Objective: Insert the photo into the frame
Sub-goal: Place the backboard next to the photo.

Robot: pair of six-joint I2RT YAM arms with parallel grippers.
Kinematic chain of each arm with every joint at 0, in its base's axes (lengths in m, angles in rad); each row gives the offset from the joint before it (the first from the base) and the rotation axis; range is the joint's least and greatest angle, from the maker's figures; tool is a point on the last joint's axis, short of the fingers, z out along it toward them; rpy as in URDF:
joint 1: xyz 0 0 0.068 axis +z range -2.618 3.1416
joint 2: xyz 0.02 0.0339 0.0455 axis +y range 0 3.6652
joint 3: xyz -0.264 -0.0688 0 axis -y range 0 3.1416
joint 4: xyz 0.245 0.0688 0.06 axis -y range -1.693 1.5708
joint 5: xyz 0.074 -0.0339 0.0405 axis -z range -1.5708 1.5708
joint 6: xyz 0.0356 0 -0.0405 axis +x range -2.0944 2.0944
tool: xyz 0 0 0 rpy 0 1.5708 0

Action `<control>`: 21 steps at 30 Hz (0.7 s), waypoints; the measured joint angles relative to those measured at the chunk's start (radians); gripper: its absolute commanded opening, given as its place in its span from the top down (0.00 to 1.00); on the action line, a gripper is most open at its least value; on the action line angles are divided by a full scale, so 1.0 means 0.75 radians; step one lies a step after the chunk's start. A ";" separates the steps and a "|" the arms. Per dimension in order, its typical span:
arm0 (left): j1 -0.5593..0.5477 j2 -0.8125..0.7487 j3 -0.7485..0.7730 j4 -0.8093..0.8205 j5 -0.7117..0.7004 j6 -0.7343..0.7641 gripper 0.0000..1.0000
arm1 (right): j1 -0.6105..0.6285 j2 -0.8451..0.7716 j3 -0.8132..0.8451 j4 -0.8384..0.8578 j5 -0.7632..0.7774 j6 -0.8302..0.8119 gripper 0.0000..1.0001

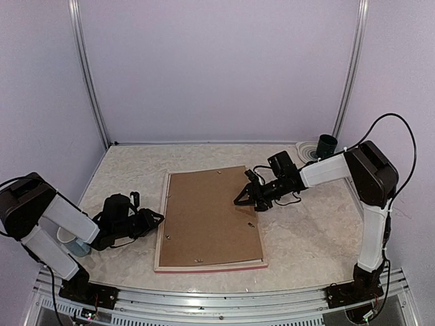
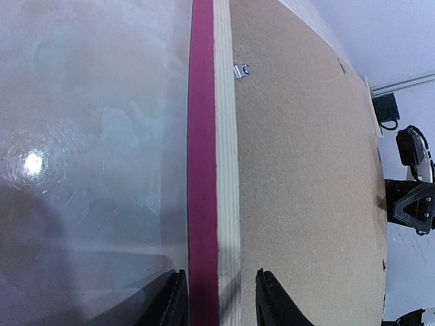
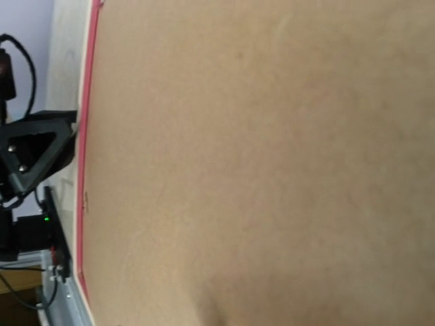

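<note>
left tool (image 1: 160, 218) straddles the frame (image 1: 207, 267) at its 9 o'clock rail to steady it, grip unclear; right tool (image 1: 242, 195), spread, hovers over the backing board (image 1: 211, 214) at 3 o'clock.

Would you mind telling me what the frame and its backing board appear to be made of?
Frame: seemingly wood, with pale bare grain showing on the back and a matte pink-red painted edge. Backing board: probably hardboard or fibreboard, since it is a dull, finely speckled brown with no grain and no sheen.

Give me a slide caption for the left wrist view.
Left hand flanks the frame at its pink edge; brown backing board faces up.
</note>
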 measured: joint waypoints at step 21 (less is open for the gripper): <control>0.000 -0.138 -0.013 -0.082 -0.061 -0.005 0.64 | 0.004 -0.140 0.053 -0.344 0.239 -0.209 0.36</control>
